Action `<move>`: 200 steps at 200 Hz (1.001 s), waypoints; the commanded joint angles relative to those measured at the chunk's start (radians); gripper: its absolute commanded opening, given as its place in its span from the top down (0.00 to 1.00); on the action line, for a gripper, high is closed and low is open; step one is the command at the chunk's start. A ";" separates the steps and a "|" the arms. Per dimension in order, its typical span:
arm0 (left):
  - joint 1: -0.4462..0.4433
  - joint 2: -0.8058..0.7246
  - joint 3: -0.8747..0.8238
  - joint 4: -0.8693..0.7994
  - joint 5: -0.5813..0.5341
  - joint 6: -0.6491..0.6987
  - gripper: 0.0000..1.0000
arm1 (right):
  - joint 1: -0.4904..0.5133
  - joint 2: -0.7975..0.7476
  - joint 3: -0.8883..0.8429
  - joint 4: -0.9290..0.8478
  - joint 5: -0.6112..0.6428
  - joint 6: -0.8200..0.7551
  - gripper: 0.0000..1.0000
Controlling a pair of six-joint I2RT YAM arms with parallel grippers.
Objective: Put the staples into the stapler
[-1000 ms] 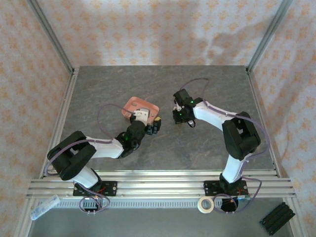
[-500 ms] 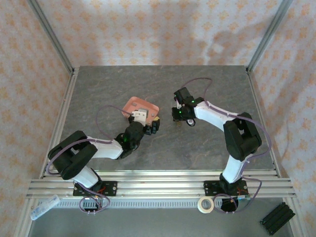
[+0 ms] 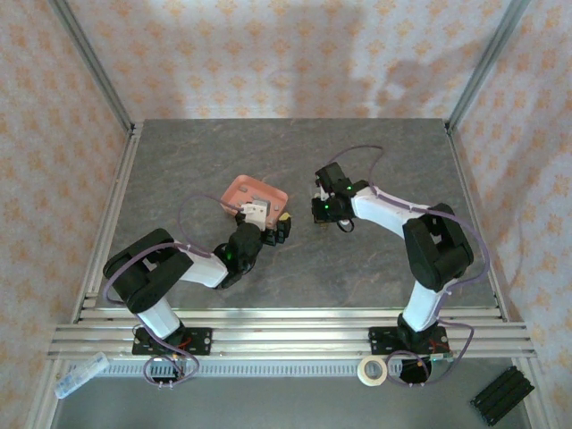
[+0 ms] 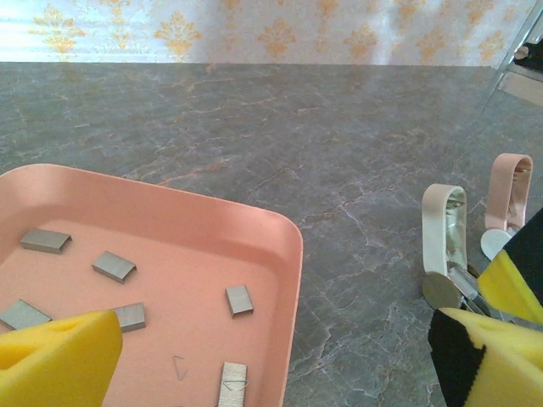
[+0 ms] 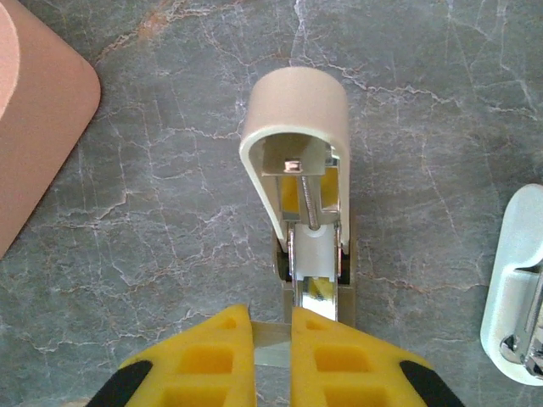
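Observation:
The salmon-pink tray (image 4: 291,246) holds several small grey staples (image 4: 239,299). My left gripper (image 4: 271,360) hangs open over the tray's right corner, its yellow fingers (image 4: 59,356) wide apart with nothing between them. The stapler (image 5: 299,161) lies on the table with its beige lid swung up and its metal channel bared. My right gripper (image 5: 272,341) is shut on a thin grey staple strip (image 5: 273,329) just behind the channel's near end. From the left wrist the stapler (image 4: 444,246) shows to the right of the tray. In the top view the left gripper (image 3: 271,223) and right gripper (image 3: 324,213) sit beside the tray (image 3: 255,189).
A small pink-and-white object (image 5: 517,280) lies right of the stapler, and the left wrist view has it (image 4: 509,199) behind the stapler. The tray's corner (image 5: 38,102) is at the left of the stapler. Grey tabletop (image 3: 375,259) stretches around, and aluminium rails (image 3: 286,335) edge the front.
The left arm's rear links have swung rightward while its gripper stays at the tray's corner. The right gripper has barely moved.

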 commanded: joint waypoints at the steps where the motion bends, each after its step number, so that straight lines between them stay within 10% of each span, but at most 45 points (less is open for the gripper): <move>1: 0.005 -0.005 -0.017 0.030 -0.013 -0.010 0.05 | -0.002 0.005 -0.010 0.028 0.006 0.023 0.87; 200: 0.010 0.035 -0.043 0.069 -0.032 0.038 0.05 | 0.012 0.019 -0.044 0.027 0.071 0.036 0.87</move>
